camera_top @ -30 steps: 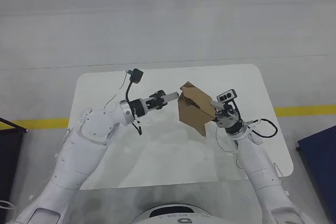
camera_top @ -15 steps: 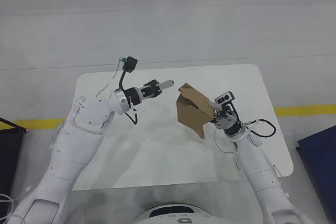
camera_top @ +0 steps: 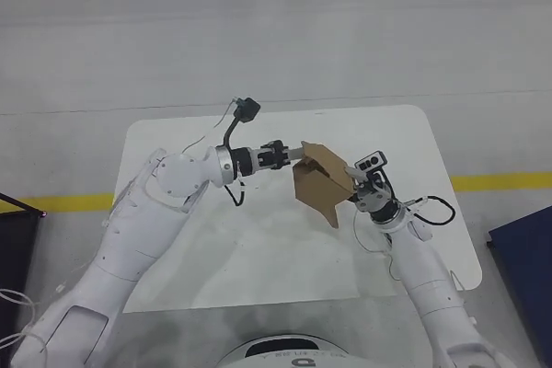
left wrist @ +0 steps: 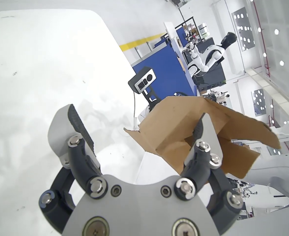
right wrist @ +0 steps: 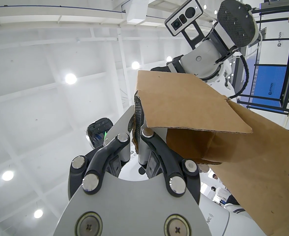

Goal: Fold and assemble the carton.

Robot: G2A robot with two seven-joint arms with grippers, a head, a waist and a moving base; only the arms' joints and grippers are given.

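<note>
— So, from above: why is the brown corrugated cardboard carton (camera_top: 320, 179) being held over the white counter (camera_top: 258, 258)?
— Probably the right end effector (camera_top: 354, 190) is steadying it while the left end effector (camera_top: 296, 155) is working a flap.
— And the left wrist?
— Its fingers are standing apart, one lying against a folded flap; a blue partition (left wrist: 166, 69) is standing well beyond.
— Right wrist?
— That end effector is clamping a carton edge; a loose flap is jutting out, likely obstructing closure.
</note>
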